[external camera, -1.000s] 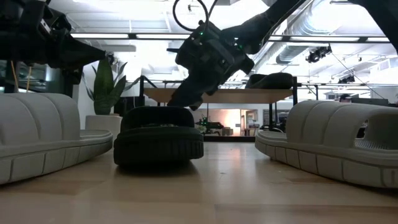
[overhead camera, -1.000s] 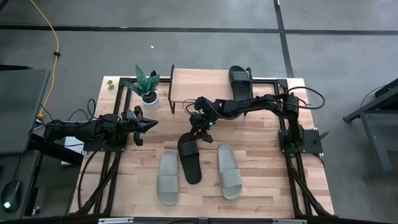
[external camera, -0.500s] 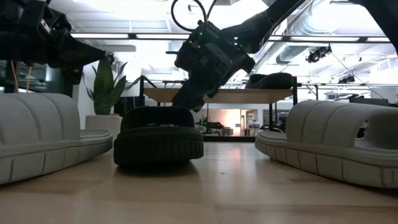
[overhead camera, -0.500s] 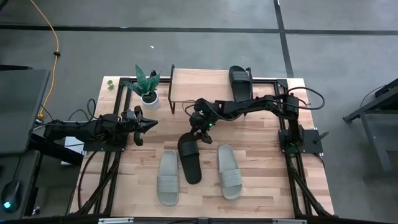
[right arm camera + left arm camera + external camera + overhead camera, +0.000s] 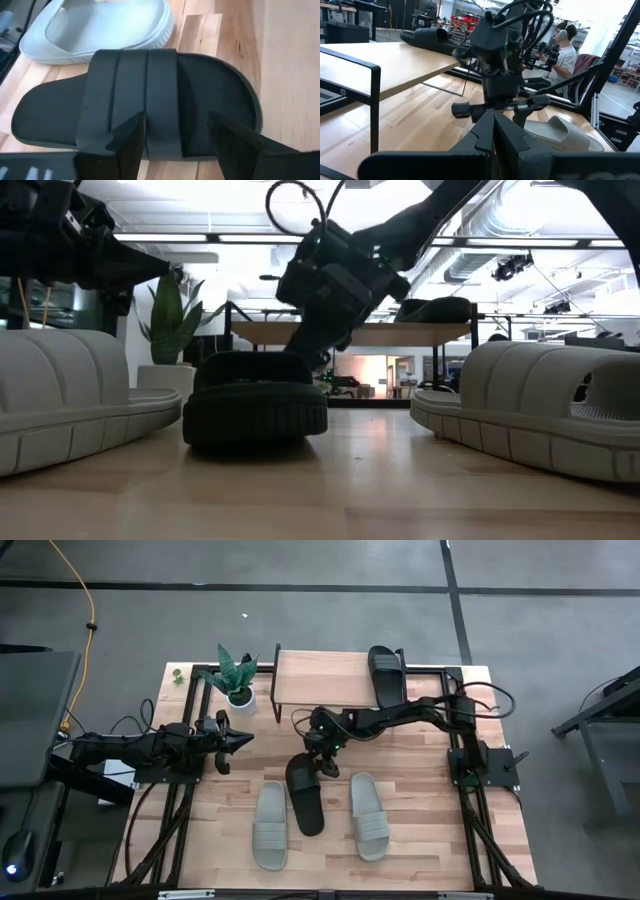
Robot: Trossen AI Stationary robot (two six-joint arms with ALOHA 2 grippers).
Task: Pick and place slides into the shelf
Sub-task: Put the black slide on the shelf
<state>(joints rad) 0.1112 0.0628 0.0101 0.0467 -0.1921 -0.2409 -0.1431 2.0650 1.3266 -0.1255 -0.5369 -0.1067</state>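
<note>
A black slide (image 5: pixel 305 795) lies flat on its sole on the table, between two pale grey-green slides (image 5: pixel 270 825) (image 5: pixel 368 830). My right gripper (image 5: pixel 175 122) is open and slants down over the black slide's far end. One finger (image 5: pixel 132 140) is at the edge of the wide strap (image 5: pixel 135 95). The other finger (image 5: pixel 235 142) is over the footbed. In the low view it hangs just above the strap (image 5: pixel 255 370). A second black slide (image 5: pixel 385 672) rests on the shelf (image 5: pixel 320 675). My left gripper (image 5: pixel 240 737) waits shut at the table's left. My right gripper stands with its open fingers over the black slide's strap edge (image 5: pixel 150 115) and footbed, slanting down from the far side. I cannot tell whether the fingertips touch the slide. The slide lies flat on the table.
A potted plant (image 5: pixel 238 675) stands left of the shelf. The shelf's thin black legs (image 5: pixel 372 100) rise at the table's far side. A person (image 5: pixel 565 47) sits in the room beyond the table. Bare wood (image 5: pixel 420 780) shows right of the slides.
My right gripper has sunk a little toward the black slide's far end. The slides have not moved.
</note>
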